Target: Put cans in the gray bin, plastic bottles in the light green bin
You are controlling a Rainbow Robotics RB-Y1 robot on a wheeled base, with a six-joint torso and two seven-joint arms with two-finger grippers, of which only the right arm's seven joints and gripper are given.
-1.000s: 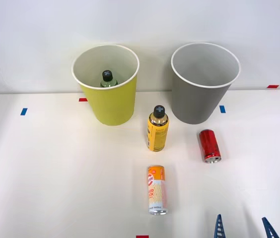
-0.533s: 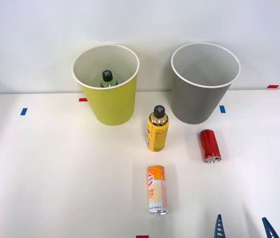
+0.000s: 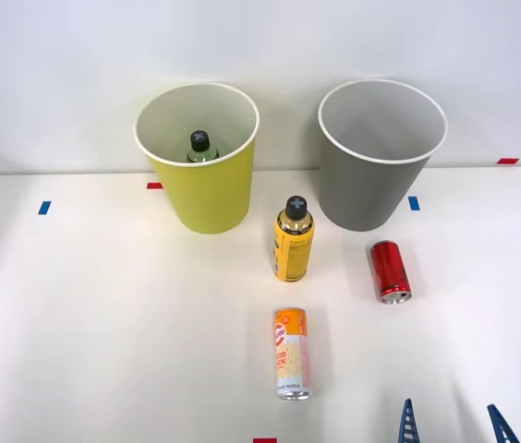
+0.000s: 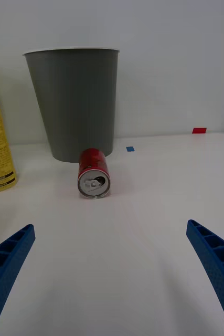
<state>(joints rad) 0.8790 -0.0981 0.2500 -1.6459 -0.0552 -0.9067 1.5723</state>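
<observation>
With its fingers spread and empty near the table's point(image 3: 76, 323) front edge, the right gripper point(image 3: 453, 423) faces the red can point(image 4: 94, 173) lying before the gray bin point(image 3: 376, 175), likely the next pick, needing a forward reach.

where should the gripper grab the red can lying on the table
Grip the red can across its round body, midway along its length, coming from the near side where the open right gripper already faces it. It lies on its side in front of the gray bin, silver end toward the gripper, so the fingers can probably straddle its curved sides.
</observation>
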